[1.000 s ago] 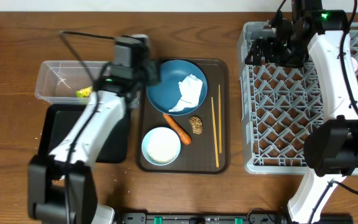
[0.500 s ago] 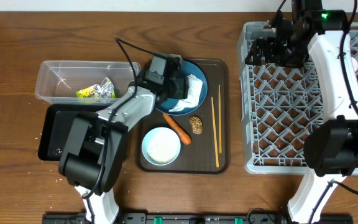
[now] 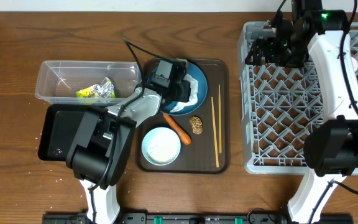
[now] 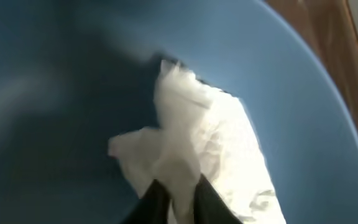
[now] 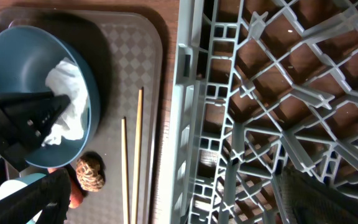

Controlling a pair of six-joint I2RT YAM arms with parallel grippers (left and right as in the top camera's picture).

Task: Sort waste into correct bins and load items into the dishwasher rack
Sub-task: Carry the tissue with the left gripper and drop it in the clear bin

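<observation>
Left gripper (image 4: 178, 198) is down inside the blue bowl (image 4: 55, 93), fingers nipped on a fold of the napkin (image 4: 210, 149). Reads as a grip, but the wrist view is blurry. Napkin not lifted yet.

Change: a second ago this arm was over the clear tub (image 3: 48, 71); half a second ago it was already over the bowl; now it's on the napkin. The wrapper (image 3: 95, 92) lies in the tub, so I'd call that piece sorted and the napkin the next waste item.

Still on the brown serving tray (image 3: 222, 68): carrot (image 3: 178, 129), brown food lump (image 3: 196, 124) just beside it, white bowl (image 3: 161, 145) with rice, chopsticks (image 3: 216, 124) along the right side. Black tray (image 3: 55, 124) holds no waste that I can see.

Farther out: right gripper (image 5: 176, 186) hangs over the rack's (image 3: 278, 112) left rear corner, jaws spread wide, holding nothing, unmoved across all three overhead shots.

No legible text or logos anywhere; wrapper print too small to read.
</observation>
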